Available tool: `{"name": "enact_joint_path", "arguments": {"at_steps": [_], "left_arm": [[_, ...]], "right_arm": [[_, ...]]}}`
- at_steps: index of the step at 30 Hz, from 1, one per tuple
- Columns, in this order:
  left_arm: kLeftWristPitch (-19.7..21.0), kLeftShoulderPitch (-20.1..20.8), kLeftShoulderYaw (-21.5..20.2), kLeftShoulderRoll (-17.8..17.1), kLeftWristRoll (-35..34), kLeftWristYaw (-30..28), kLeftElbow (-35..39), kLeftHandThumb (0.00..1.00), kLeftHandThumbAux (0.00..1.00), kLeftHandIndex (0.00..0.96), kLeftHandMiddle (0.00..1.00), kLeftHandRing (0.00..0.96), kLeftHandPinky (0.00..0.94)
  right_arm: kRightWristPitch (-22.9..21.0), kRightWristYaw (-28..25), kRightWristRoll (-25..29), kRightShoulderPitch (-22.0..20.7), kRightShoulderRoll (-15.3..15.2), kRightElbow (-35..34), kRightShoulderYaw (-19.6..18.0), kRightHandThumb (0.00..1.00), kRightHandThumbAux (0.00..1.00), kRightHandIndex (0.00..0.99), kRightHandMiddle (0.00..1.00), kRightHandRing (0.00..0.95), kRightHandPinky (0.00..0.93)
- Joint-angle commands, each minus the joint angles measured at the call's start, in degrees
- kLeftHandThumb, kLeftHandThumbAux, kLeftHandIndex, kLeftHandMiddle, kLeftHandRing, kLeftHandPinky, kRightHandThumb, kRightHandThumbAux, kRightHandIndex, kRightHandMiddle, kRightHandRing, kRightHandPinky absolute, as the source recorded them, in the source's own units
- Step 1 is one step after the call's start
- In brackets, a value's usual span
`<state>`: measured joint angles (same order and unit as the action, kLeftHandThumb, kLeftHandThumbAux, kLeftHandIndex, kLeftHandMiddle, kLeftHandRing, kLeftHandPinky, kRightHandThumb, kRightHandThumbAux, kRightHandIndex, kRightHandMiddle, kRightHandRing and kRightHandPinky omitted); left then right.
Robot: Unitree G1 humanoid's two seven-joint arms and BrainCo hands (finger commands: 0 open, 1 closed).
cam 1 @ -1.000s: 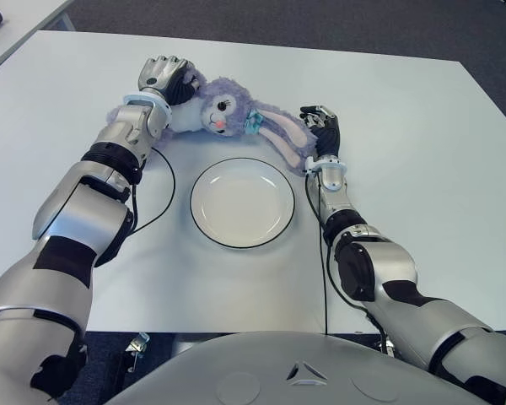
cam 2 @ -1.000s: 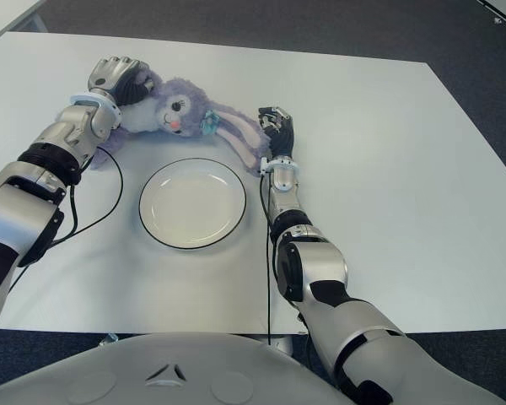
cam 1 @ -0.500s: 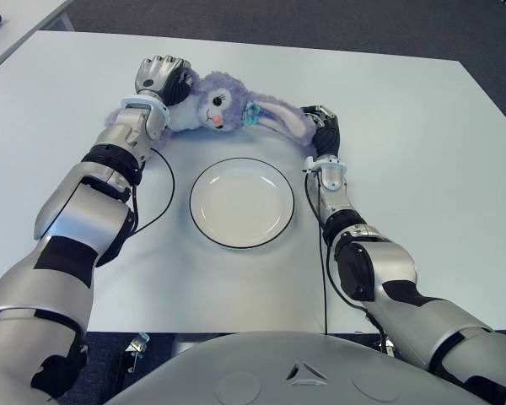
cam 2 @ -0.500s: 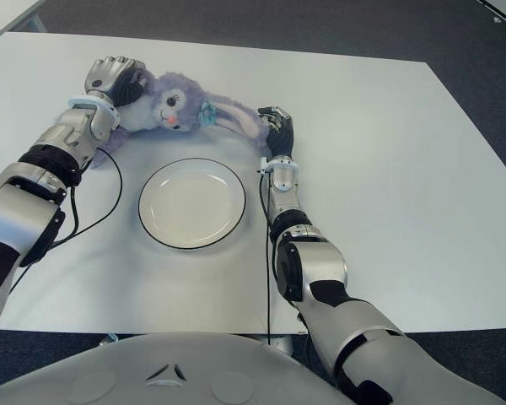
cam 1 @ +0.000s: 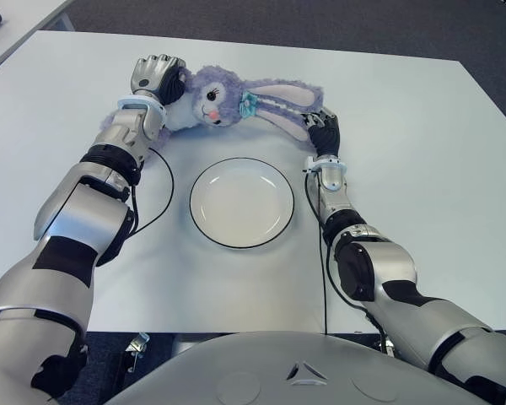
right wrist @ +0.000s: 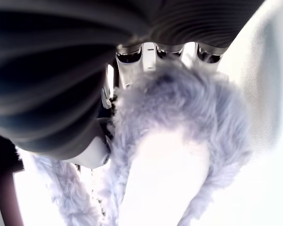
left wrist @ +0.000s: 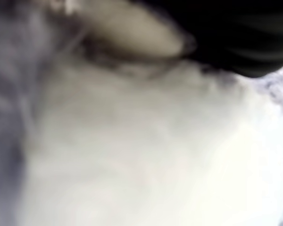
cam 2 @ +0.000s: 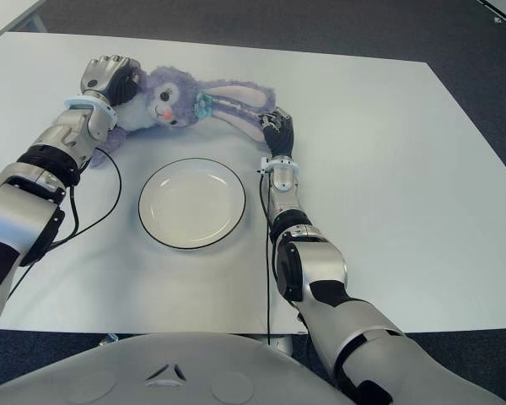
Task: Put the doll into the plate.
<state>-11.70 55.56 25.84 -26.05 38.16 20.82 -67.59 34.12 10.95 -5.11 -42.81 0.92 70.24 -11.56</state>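
1. Holding the doll (cam 1: 215,103) at both ends is what the step in hand depends on: the left hand (cam 1: 156,77) is curled around the plush body at the far left, and the right hand (cam 1: 323,129) is half open beside the long ears, to the right.

2. Between the two hands the doll is stretched out just beyond the far rim of the plate (cam 1: 204,221), its face turned toward the robot. The plate holds nothing yet.

3. To do the carry well, I judge both hands should come toward the robot together, at the same pace, so the soft body does not sag or twist out of either grip.

4. The ear is thin and floppy, so the right hand's hold would likely be the weaker one; the left hand should take most of the load.

5. Lowering the body over the plate's middle before letting go would keep the ears from trailing onto the table (cam 1: 422,126).

6. The eye views show the whole layout, but not how firmly either hand grips.

7. The right wrist view adds that: the ear (right wrist: 174,141) lies in front of the half-open fingers (right wrist: 132,59).

8. The left wrist view shows only pale plush pressed up close, which suggests a tight hold.
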Motion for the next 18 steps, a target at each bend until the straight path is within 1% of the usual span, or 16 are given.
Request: {"name": "enact_joint_path", "arguments": {"at_steps": [1, 2, 3, 5, 6, 7, 9, 10, 11, 12, 15, 17, 18], "left_arm": [[1.79, -2.26, -0.42, 1.55, -0.72, -0.93, 0.00, 0.956, 0.644, 0.458, 0.478, 0.475, 0.526], [1.85, -2.26, -0.49, 1.49, -0.71, -0.87, 0.25, 0.956, 0.644, 0.457, 0.478, 0.475, 0.524], [1.90, -2.26, -0.53, 1.45, -0.70, -0.84, 0.42, 0.955, 0.645, 0.449, 0.480, 0.477, 0.498], [1.90, -2.28, -0.58, 1.28, -0.61, -0.70, 0.94, 0.955, 0.645, 0.446, 0.481, 0.478, 0.490], [1.88, -2.29, -0.60, 1.18, -0.55, -0.62, 1.25, 0.952, 0.648, 0.430, 0.474, 0.485, 0.526], [1.82, -2.29, -0.55, 0.98, -0.41, -0.54, 1.78, 0.951, 0.648, 0.426, 0.473, 0.487, 0.535], [1.78, -2.33, -0.50, 0.70, -0.25, -0.55, 2.57, 0.951, 0.649, 0.420, 0.474, 0.488, 0.447], [1.80, -2.37, -0.49, 0.59, -0.21, -0.60, 2.88, 0.950, 0.649, 0.418, 0.475, 0.489, 0.428], [2.01, -2.63, -0.57, 0.17, -0.18, -1.17, 4.70, 0.950, 0.649, 0.417, 0.475, 0.489, 0.425], [2.18, -2.84, -0.64, -0.13, -0.17, -1.61, 6.06, 0.950, 0.650, 0.414, 0.478, 0.489, 0.388], [3.17, -4.05, -0.93, -1.03, -0.17, -3.21, 11.17, 0.950, 0.649, 0.413, 0.481, 0.489, 0.362], [3.70, -4.76, -1.02, -1.37, -0.12, -3.90, 13.43, 0.951, 0.649, 0.413, 0.484, 0.488, 0.360], [3.92, -5.04, -1.05, -1.48, -0.10, -4.12, 14.19, 0.951, 0.649, 0.413, 0.487, 0.487, 0.343]], "right_arm": [[-4.00, 0.68, -0.15, 12.63, 2.18, 7.12, -0.05, 0.713, 0.731, 0.413, 0.342, 0.325, 0.271], [-4.05, 0.67, -0.12, 12.62, 2.19, 7.13, -0.07, 0.713, 0.731, 0.413, 0.343, 0.325, 0.271], [-4.07, 0.66, -0.10, 12.61, 2.19, 7.13, -0.09, 0.714, 0.731, 0.413, 0.343, 0.326, 0.276], [-4.18, 0.60, -0.04, 12.58, 2.21, 7.14, -0.13, 0.714, 0.731, 0.413, 0.343, 0.327, 0.278], [-4.23, 0.57, -0.01, 12.57, 2.22, 7.15, -0.15, 0.714, 0.731, 0.413, 0.343, 0.330, 0.282], [-4.25, 0.56, 0.00, 12.56, 2.23, 7.15, -0.17, 0.715, 0.731, 0.413, 0.344, 0.331, 0.283], [-4.24, 0.61, -0.01, 12.55, 2.25, 7.15, -0.16, 0.716, 0.731, 0.414, 0.345, 0.336, 0.275], [-4.23, 0.64, -0.02, 12.55, 2.27, 7.15, -0.16, 0.716, 0.731, 0.414, 0.345, 0.336, 0.267], [-4.21, 0.73, -0.05, 12.55, 2.28, 7.15, -0.12, 0.716, 0.731, 0.414, 0.345, 0.336, 0.266], [-4.19, 0.80, -0.08, 12.55, 2.29, 7.15, -0.10, 0.715, 0.731, 0.414, 0.346, 0.332, 0.263], [-4.20, 0.81, -0.08, 12.54, 2.31, 7.15, -0.09, 0.714, 0.731, 0.414, 0.345, 0.323, 0.250], [-4.29, 0.75, -0.05, 12.52, 2.32, 7.15, -0.10, 0.713, 0.731, 0.413, 0.344, 0.317, 0.251], [-4.33, 0.74, -0.04, 12.52, 2.32, 7.16, -0.10, 0.713, 0.731, 0.413, 0.344, 0.317, 0.255]]}}
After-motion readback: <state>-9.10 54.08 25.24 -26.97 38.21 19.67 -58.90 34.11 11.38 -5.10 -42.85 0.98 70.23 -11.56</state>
